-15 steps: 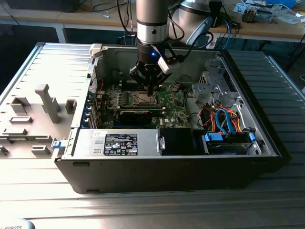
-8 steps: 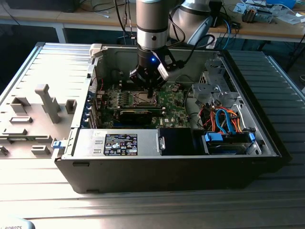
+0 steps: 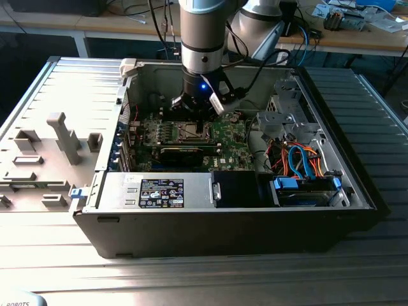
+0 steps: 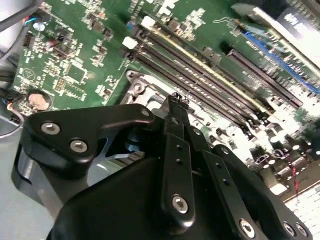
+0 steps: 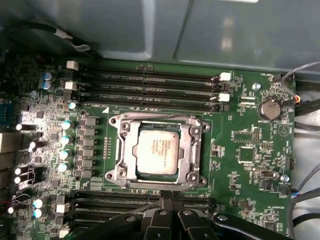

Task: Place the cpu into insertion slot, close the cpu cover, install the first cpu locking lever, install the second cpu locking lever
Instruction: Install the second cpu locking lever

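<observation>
Cpu [image 5: 157, 150] under lowered cpu cover [image 5: 192, 150] in first wrist view; fingers [image 4: 176, 107] clenched, empty.

1. A dull silver-grey metal top is shown on the cpu [image 5: 157, 150].
2. The cpu cover [image 5: 192, 150] is seen as bare, lightly shiny metal.
3. The gripper [image 4: 176, 100] is finished in matt black, fastened with bright metal screws.
4. The circuit board [image 5: 250, 135] looks glossy green.

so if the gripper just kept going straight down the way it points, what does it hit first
Probably the cpu cover around the seated cpu, not the motherboard's memory slots beside the insertion slot. The gripper sits at that frame's edge, fingertips together, though depth is unclear.
</observation>
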`<state>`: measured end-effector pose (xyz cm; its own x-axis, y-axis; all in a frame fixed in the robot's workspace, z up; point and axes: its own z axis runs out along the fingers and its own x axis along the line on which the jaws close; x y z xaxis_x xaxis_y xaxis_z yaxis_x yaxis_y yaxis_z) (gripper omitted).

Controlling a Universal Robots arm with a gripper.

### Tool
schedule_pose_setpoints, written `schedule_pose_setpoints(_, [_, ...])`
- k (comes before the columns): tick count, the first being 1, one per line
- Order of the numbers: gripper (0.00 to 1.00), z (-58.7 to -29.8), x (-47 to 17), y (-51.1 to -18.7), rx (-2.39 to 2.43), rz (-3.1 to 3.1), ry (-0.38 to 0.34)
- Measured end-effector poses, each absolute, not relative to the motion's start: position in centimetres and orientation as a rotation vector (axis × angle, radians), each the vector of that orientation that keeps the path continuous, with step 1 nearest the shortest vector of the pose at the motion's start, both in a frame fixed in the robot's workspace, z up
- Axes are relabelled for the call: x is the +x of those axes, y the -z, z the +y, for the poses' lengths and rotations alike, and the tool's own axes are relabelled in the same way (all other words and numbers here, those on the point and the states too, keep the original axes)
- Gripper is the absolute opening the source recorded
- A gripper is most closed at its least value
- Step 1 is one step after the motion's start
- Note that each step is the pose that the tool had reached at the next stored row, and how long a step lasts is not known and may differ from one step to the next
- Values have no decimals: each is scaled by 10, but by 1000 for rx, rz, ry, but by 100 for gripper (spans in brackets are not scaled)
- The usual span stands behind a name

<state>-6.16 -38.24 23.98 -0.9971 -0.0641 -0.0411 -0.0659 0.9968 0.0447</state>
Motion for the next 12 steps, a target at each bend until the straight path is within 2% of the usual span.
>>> schedule_pose_setpoints(12, [11, -397, -97, -225, -132, 3096, -121])
